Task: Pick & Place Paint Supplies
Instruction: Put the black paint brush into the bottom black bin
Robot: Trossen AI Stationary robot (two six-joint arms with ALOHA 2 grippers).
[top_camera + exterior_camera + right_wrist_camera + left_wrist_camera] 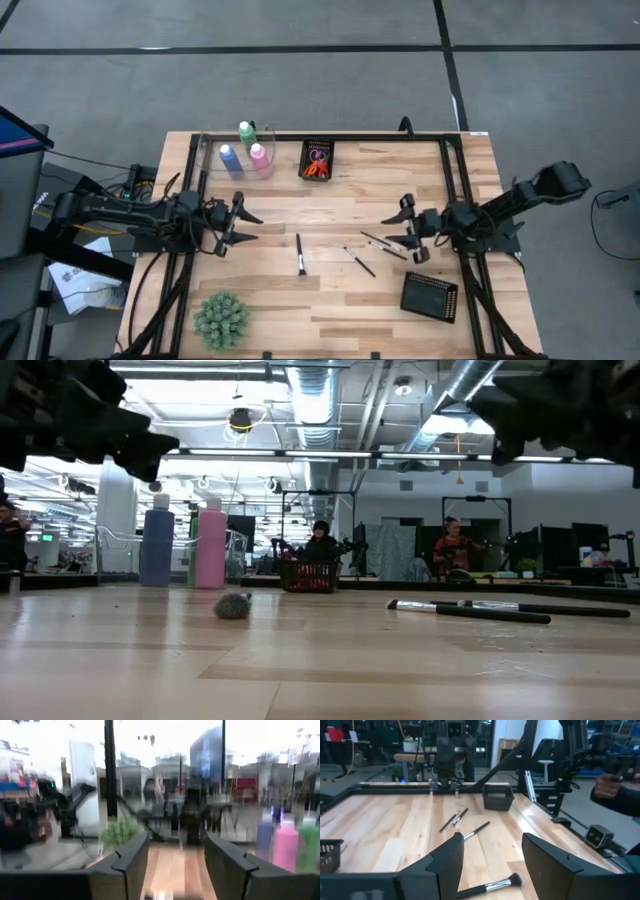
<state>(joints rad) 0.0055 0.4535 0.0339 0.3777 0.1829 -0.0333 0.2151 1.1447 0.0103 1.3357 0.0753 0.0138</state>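
High view is showing both arms sitting over the wooden table (330, 300), one per side, facing each other. Left gripper (240, 222) is hovering at the left-centre with its fingers spread wide, gripping nothing. Right gripper (408, 227) is hovering at the right-centre, fingers also spread wide and empty; its tips are sitting just beside the ends of the two rightmost brushes.

Four thin brushes are lying flat mid-table between the grippers: a fluffy-tipped brush (300, 255) nearest the left gripper, a short diagonal brush (359, 261) further right, and a pair of dark-handled brushes (384, 245) lying close together near the right gripper. Left wrist view is showing the fluffy-tipped brush (490, 886) lying just ahead of the open fingers (445, 865).

Blue bottle (228, 159), pink bottle (259, 157) and green bottle (246, 132) are standing upright, clustered at the table's far edge on the left, inside what is looking like a clear container (207, 152). Scissors (317, 163) with orange and pink handles are lying in a black mesh tray (317, 147) just right of the bottles. A second black mesh tray (430, 295) is sitting near the right front corner. Spiky green plant (221, 320) is standing at the left front corner, well apart from everything else.
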